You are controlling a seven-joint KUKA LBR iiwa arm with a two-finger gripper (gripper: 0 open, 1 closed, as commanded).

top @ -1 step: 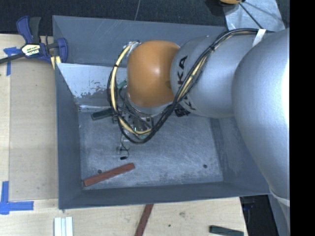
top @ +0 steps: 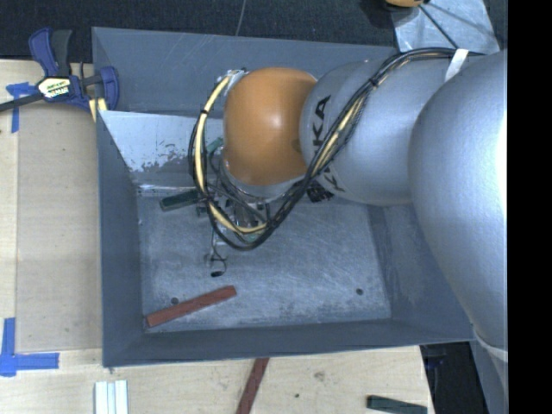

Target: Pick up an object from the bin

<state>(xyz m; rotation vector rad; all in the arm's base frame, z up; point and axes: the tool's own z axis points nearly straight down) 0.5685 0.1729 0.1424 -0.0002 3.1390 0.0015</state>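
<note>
Tool (top: 216, 264) is low over the bin (top: 119, 257) floor, left of centre, under the arm's orange cover (top: 263, 123). Open or closed: cannot tell.

Nearest thing: flat reddish-brown stick (top: 191, 307), near the tool on the side of the bin's front wall, not touching. Its long axis runs left to right, with the right end angled slightly toward the back.

Dark green piece (top: 178, 201) lies to the tool's back-left.

Judgement: to take the stick, shift frontward and close across its narrow width.
</note>
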